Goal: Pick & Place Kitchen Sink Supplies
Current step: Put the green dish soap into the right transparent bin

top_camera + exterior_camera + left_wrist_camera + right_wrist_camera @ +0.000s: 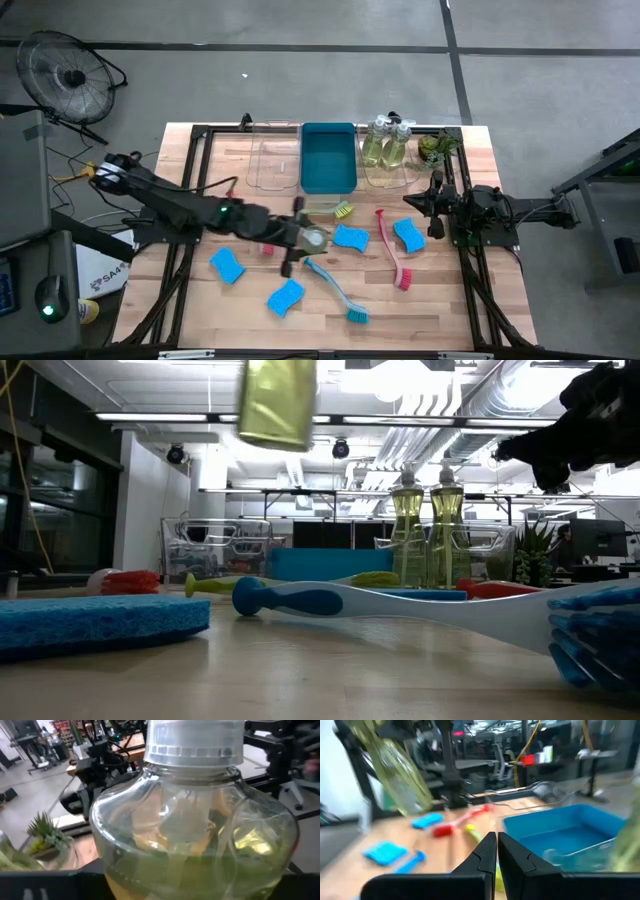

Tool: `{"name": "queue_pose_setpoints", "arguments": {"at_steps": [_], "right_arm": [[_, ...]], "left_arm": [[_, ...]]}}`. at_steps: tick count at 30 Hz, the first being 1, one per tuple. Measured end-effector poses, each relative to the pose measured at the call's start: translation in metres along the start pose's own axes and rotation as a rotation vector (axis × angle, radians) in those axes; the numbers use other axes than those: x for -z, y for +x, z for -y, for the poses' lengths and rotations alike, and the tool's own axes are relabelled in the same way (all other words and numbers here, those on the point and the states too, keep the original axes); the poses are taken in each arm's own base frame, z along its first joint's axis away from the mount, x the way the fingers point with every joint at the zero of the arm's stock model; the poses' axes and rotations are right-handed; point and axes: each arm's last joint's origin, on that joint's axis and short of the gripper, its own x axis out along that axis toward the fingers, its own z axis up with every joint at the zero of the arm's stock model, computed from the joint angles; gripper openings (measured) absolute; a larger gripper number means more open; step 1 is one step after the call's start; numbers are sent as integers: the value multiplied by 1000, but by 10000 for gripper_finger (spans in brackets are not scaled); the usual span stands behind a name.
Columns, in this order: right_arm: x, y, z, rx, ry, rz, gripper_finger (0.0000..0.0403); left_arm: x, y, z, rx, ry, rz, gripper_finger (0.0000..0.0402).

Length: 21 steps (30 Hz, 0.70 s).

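Note:
My left gripper is out over the middle of the table, shut on a small clear pump bottle of yellowish liquid. The bottle hangs high above the tabletop. Below and around it lie blue sponges, a teal brush, a pink brush and a yellow-green brush, all flat on the wood. Two more pump bottles stand in a clear tray at the back. My right gripper waits shut at the table's right side, holding nothing. My left gripper holds the pump bottle by the upper part of its round body, which the wrist view shows just above the dark fingers. The fingers come nearly level from the table's left. The bottle stands roughly upright, cap up, lifted clear of the table.
A blue bin stands at the back middle between two clear trays. A small green plant sits at the back right corner. A fourth sponge lies near the right arm.

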Motion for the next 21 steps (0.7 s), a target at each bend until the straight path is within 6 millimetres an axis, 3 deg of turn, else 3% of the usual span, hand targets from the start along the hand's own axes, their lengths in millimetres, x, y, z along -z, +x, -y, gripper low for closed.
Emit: {"name": "queue_pose_setpoints", "arguments": {"at_steps": [7,13,17,21], "right_arm": [[-7,0,-3,-87,479,45,11],[-15,-1,-3,-98,654,133,11],[-17,-1,1,17,754,213,11],[-19,-1,1,18,727,234,11]], "left_arm": [[-11,22,-23,-35,50,22,190],[-7,24,-44,-49,49,13,190],[-4,24,-58,-35,64,18,190],[-2,24,-71,-22,62,26,190]]}}
